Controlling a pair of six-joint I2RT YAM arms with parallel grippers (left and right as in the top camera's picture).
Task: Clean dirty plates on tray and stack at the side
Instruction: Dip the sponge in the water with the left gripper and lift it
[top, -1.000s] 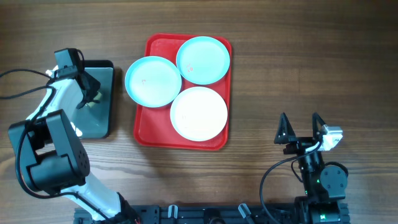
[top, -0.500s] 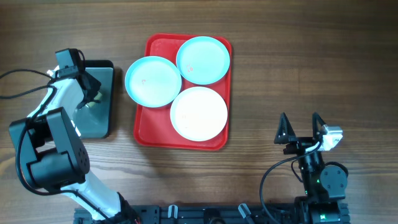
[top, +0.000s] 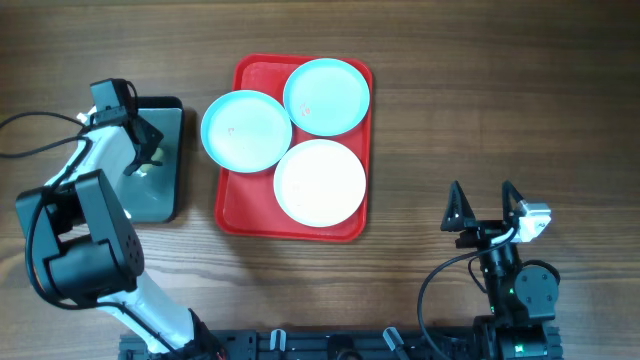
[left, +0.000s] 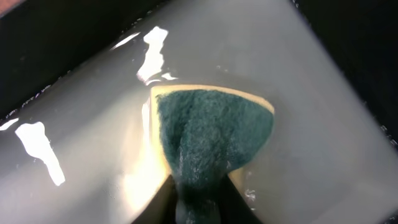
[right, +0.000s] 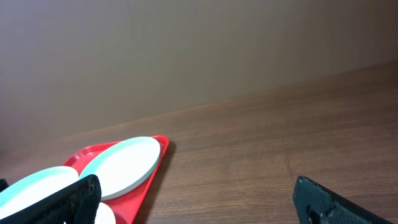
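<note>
Three plates sit just as they did a second ago in the overhead view: two turquoise ones (top: 246, 131) (top: 327, 96) and one white plate (top: 320, 182). All are on the one red tray (top: 243, 212), and the nearer turquoise one hangs over the tray rim. They lie well off to the right of the left jaws, and ahead and to the left of the right jaws. No plate is stacked on the bench (top: 480, 80) yet. What has changed is at the left arm (top: 95, 165): its jaws have drawn in over the one black tray (top: 165, 195).

Now the left wrist view, and there's the payoff. The left jaws are nipped tight on the one sponge (left: 211, 130), its green face bunched up between them, with the shiny tray base (left: 311, 112) just beyond. By my reading the cleaning tool is now in grip, but no wiping has begun. Next comes a lift and a carry across to the plates.

In the right wrist view the right jaws are spread wide and hold nothing. One finger (right: 74, 194) shows at each lower corner. The tray corner (right: 158, 163) and the plates are ahead and to the left of them.
</note>
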